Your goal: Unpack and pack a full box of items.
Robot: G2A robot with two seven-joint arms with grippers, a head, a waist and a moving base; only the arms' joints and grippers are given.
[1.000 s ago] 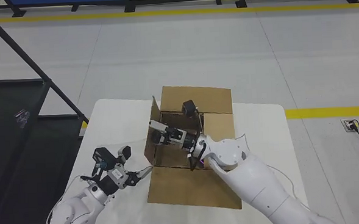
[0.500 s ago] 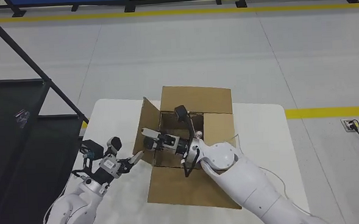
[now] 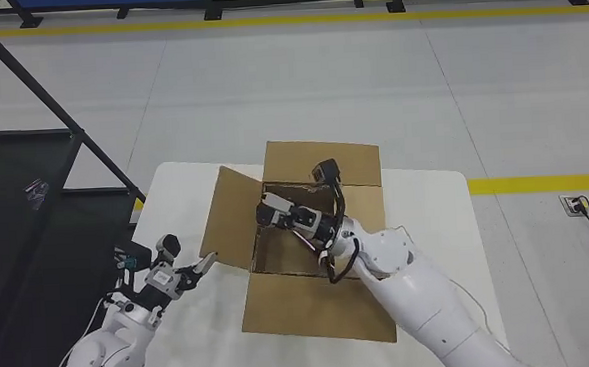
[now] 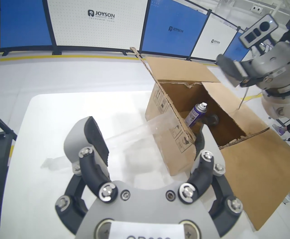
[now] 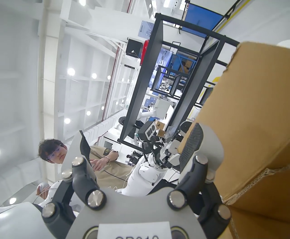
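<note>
Brown cardboard box (image 3: 311, 311), purple spray can (image 4: 194, 115) (white cap (image 4: 202, 105)), white table (image 3: 187, 189)

Both arms wear smooth, rounded white shells. The left arm (image 3: 108, 355) is about as thick as the right arm (image 3: 425, 292), which has a thin black cable (image 3: 329, 265) looped at its wrist and a black camera block (image 3: 326, 172) mounted there. The left gripper (image 4: 146, 129) and right gripper (image 5: 138, 133) match. Each has a grey metal base plate (image 4: 145, 210), black links (image 4: 90, 167) pinned with round silver screws (image 4: 106, 192), and pale grey fingers (image 4: 73, 141) faced with black ribbed pads (image 5: 190, 144). Each also bears a white label (image 5: 136, 230) with dark print.
</note>
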